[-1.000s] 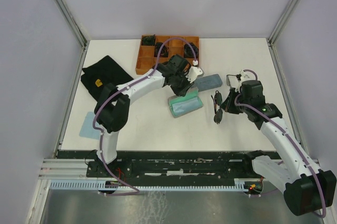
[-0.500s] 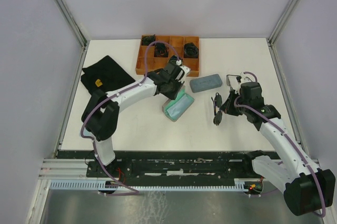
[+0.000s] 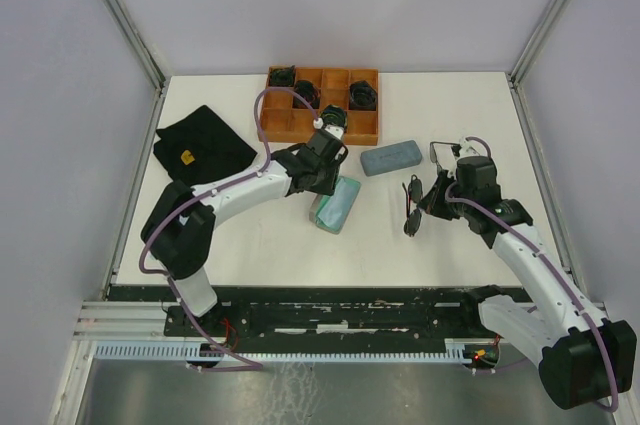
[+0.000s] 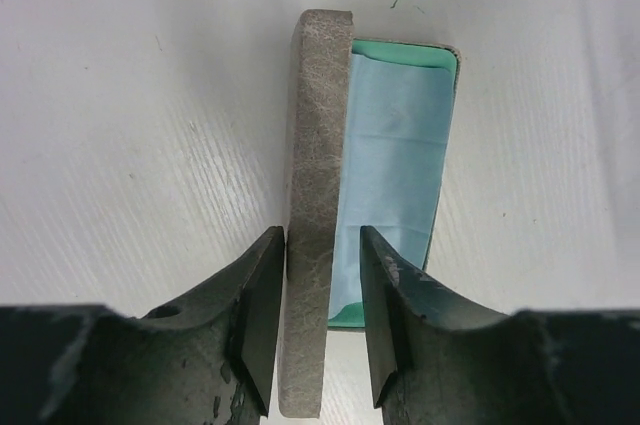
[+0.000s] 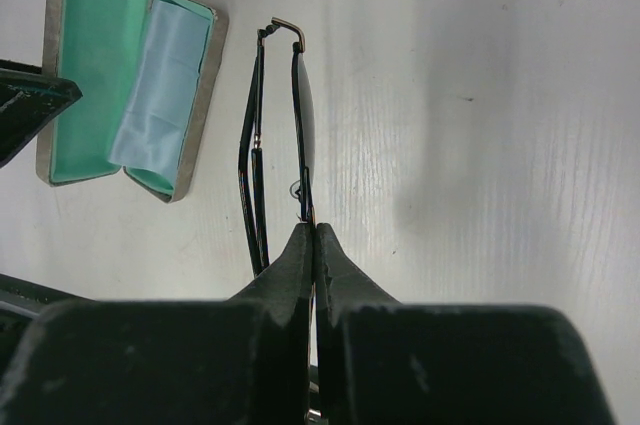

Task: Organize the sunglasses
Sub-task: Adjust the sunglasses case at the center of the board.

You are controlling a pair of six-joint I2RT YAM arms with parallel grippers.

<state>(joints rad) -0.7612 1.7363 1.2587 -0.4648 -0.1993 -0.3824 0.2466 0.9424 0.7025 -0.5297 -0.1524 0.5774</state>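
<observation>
Nearest the bases, the right arm (image 3: 520,245) reaches in over the white table (image 3: 400,255), and its jaws are pinched tight on the thin dark frame of one pair of sunglasses (image 5: 280,135). That pair is folded and lies right of centre; whether it rests on the table or hangs just above it cannot be told. To its left is an open case (image 3: 335,207), grey outside and green inside, with a pale blue cloth (image 4: 390,165) lying in one half. The left arm (image 3: 240,190) stretches across to it, and the left jaws stand narrowly apart on either side of the raised grey lid (image 4: 310,175). One finger is against the lid, and a sliver of green shows before the other. Just beyond, a closed case (image 3: 388,157) of grey-blue fabric lies near the middle. The second pair of sunglasses (image 3: 440,152) sits to its right, apart from it. Farther back stands an orange tray (image 3: 280,123) of small compartments, several holding dark coiled bundles (image 3: 363,93). At the far left a black cloth (image 3: 200,145) lies flat.
</observation>
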